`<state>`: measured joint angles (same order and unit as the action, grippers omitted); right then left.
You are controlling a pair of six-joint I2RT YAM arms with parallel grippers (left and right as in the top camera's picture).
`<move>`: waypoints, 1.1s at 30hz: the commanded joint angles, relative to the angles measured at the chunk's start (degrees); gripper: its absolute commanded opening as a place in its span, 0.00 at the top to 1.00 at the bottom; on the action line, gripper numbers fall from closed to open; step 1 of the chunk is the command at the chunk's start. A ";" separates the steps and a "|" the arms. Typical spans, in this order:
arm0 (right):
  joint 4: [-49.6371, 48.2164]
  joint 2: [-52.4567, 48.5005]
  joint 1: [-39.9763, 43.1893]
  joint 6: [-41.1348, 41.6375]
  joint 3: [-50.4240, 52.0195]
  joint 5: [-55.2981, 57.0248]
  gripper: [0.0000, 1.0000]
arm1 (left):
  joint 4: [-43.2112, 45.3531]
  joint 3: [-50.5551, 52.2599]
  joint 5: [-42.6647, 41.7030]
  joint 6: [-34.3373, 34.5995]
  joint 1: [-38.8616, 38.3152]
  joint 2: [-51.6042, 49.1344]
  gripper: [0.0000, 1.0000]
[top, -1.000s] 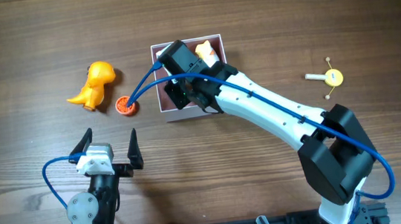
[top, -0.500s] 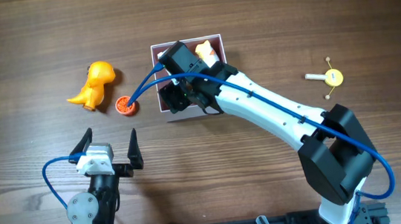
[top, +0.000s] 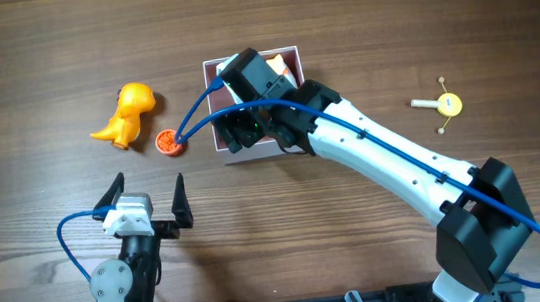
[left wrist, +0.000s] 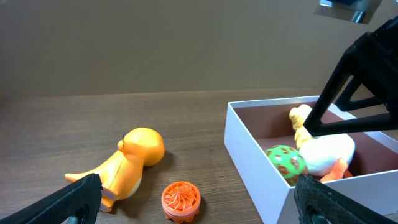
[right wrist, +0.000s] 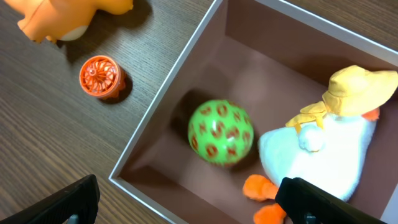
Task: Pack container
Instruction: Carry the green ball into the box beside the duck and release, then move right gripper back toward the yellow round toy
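Container [right wrist: 166,92] directly below right gripper [right wrist: 189,199], jaws spread wide, green ball [right wrist: 221,132] and plush duck [right wrist: 323,149] inside

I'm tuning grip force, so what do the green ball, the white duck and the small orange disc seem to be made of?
Green ball: likely rubber or plastic, matte, smooth skin with orange markings.
White duck: plush fabric, with a fuzzy, soft-looking rounded body.
Orange disc: moulded or printed plastic, matte, with sharp radial ribs.
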<state>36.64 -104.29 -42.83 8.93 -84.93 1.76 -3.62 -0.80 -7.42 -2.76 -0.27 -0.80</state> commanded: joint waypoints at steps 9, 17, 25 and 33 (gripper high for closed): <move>5.84 7.41 0.04 2.56 -1.33 7.28 0.04 | 0.11 0.46 -1.03 -1.11 -0.26 0.42 0.00; 13.66 20.13 4.61 9.66 -1.33 9.94 0.04 | 0.11 0.46 -1.03 -1.11 -0.26 0.42 0.00; 25.64 23.91 21.16 9.62 -1.20 14.43 0.00 | 0.11 0.46 -1.05 -1.11 -0.26 0.42 0.00; 30.53 23.54 42.75 10.58 -0.83 15.39 0.00 | 0.11 0.46 -1.03 -1.11 -0.26 0.42 0.00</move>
<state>66.67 -80.66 -6.94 18.39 -85.34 15.40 -3.62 -0.80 -7.42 -2.76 -0.27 -0.80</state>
